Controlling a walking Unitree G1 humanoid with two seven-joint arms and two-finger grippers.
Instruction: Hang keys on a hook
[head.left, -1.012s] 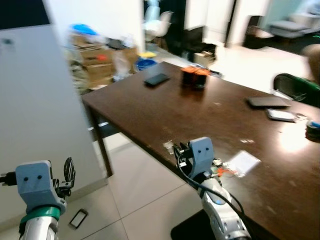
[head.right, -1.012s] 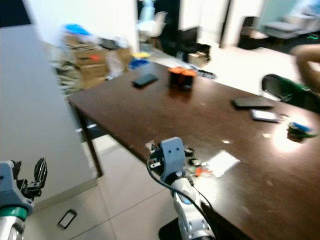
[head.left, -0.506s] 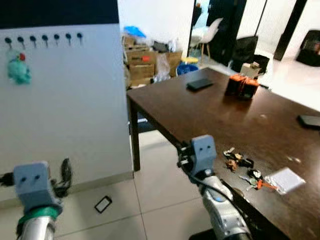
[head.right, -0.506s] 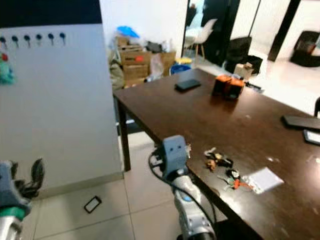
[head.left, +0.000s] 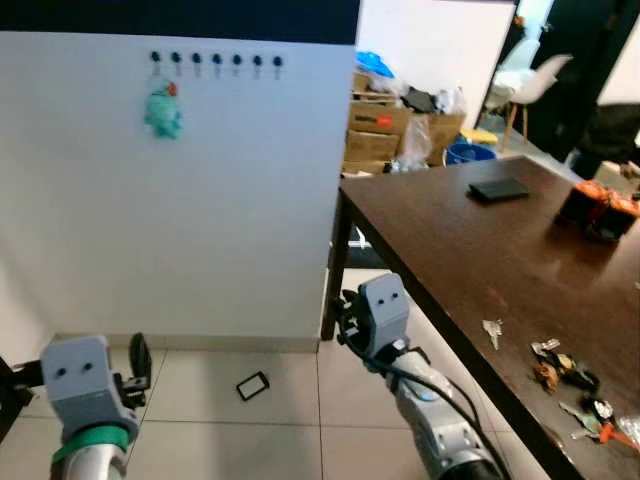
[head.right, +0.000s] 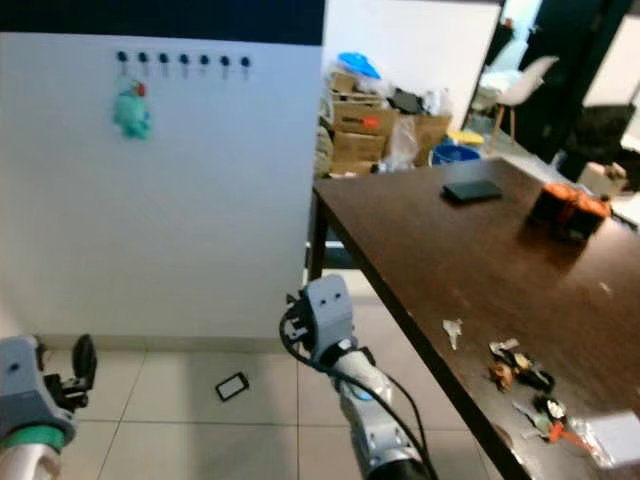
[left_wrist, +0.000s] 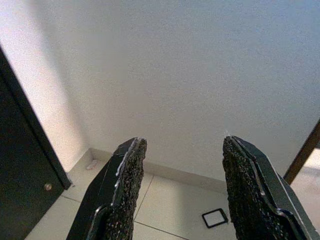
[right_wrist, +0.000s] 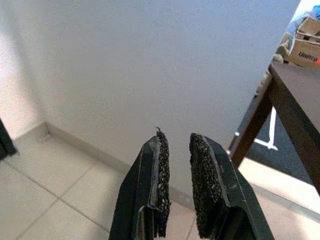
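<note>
Here, small metal keys (head.left: 566, 369) lie on the dark wooden surface (head.left: 480, 250): probably light, slippery, best pinched by the ring. Left gripper (left_wrist: 182, 192) jaws open, right gripper (right_wrist: 176, 187) jaws nearly closed, empty.

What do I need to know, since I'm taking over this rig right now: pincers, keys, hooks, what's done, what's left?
Left pincer: open, empty, low beside the wall.
Right pincer: fingers nearly together, holding nothing, off the table's corner.
Keys: lying on the dark table near its edge, to the robot's right.
Hooks: a row high on the white wall ahead; a teal toy hangs near the row's left end.
Done: nothing picked up yet.
Left: grasp the keys, carry them to a free hook, hang them.
</note>
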